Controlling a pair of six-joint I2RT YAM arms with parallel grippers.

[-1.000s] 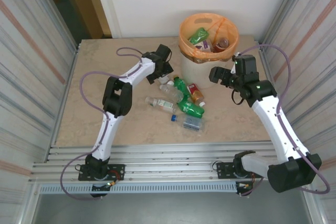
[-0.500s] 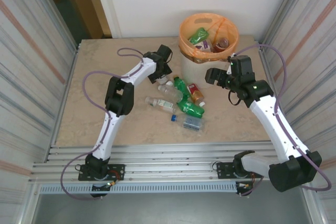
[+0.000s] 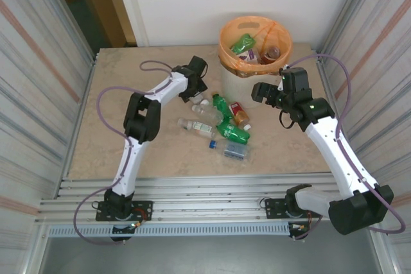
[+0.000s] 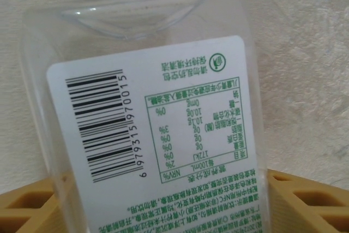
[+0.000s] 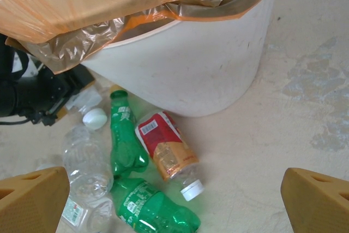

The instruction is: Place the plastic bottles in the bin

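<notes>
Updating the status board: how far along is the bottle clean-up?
Done: a few plastic bottles lie inside the round cream-white orange-lined bin. In hand: clear white-labelled plastic bottle gripped by the left gripper. Left: about six crushed bottles beside the bin; right gripper open, empty.

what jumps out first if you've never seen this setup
The round cream-white bin lined with an orange plastic bag stands at the table's far edge, bottles inside. In front of it lies a cluster of green, clear and orange-brown plastic bottles. The left gripper holds a clear plastic bottle with a white barcode label.
</notes>
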